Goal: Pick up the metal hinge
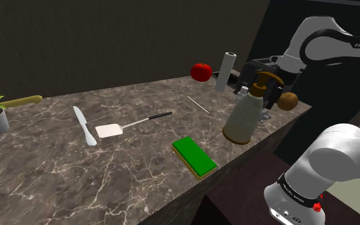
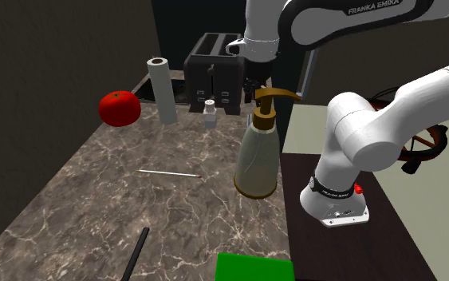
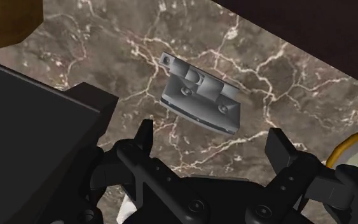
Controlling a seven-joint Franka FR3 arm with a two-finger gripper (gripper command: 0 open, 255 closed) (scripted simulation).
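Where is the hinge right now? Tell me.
In the wrist view, the grey hinge lies on the marble counter just beyond the open gripper, beside the black toaster.

1. The table (image 1: 114, 182) looks like polished brown stone, smooth, with pale marble veins
2. The hinge (image 3: 199, 100) is grey metal, smooth with a dull sheen
3. The tool (image 3: 211, 130) is black and matt, like hard plastic
4. The soap bottle (image 1: 242, 118) has a smooth, cloudy beige body and a glossy brass-coloured pump
5. The tomato (image 1: 201, 71) is glossy red
6. The arm (image 2: 374, 132) wears smooth white shells with a soft shine
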